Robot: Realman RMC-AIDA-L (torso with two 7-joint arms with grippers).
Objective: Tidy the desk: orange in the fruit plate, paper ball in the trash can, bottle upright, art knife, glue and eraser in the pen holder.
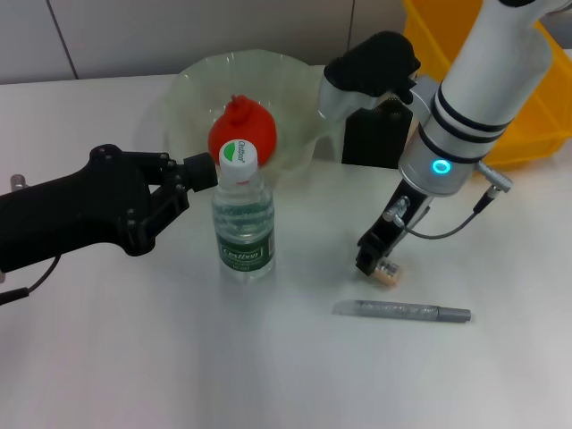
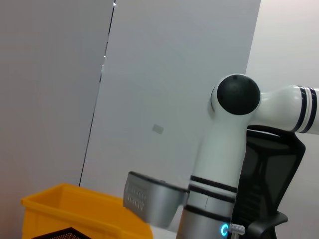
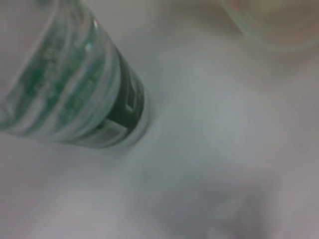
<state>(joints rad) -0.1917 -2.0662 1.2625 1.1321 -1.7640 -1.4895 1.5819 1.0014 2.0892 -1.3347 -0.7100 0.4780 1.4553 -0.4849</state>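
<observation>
Can't really tell much about the eraser (image 1: 389, 273): only a tan sliver pokes out on the white desk (image 1: 134, 357), right under the right gripper (image 1: 372, 256), whose black jaws seem clamped on it. Pen holder (image 1: 376, 134) mostly hidden behind the right arm, just a black block showing. Trash can (image 1: 536, 116) cut off at the edge, yellow corner also peeking into the left wrist view. Right wrist view super blurry, only the bottle (image 1: 242, 214) label readable-ish.

Bottle upright mid-desk, white cap on. Orange (image 1: 242, 130) sitting inside the fruit plate (image 1: 192, 85) behind it. Grey art knife (image 1: 402, 312) lying flat just in front of the eraser. Left gripper (image 1: 192, 174) hovering beside the bottle cap; jaws closed. Plain grey wall panels behind.
</observation>
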